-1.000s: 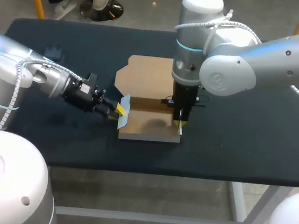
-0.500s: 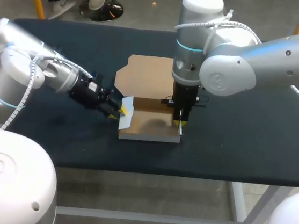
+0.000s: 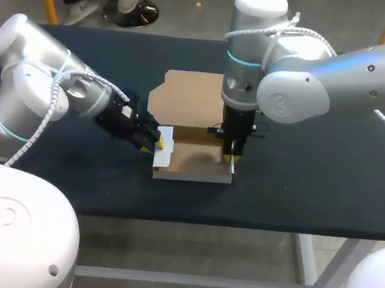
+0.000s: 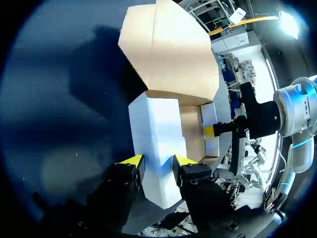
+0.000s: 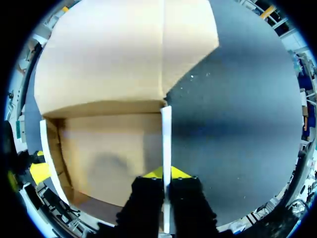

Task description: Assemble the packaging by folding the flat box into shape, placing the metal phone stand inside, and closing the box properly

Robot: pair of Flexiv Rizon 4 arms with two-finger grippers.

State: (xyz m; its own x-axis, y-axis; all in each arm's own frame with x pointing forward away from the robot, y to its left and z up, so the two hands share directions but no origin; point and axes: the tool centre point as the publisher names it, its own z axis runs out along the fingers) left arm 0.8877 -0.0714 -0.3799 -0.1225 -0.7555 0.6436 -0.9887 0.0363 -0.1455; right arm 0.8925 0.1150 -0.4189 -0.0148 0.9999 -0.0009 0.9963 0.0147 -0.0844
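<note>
Head camera high behind, looking down; wrist cameras close, opposite sides; all share box [image 3: 194, 161].

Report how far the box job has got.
Done: the box front and right wall stand up. In hand: left pincer is part open around the left wall, right pincer grips the right wall. Left: nothing inside yet, lid open flat.

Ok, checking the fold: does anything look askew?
Only the left wall, at the left gripper: it leans inward, while the right wall stands upright in the right gripper. No damage shows.
</note>
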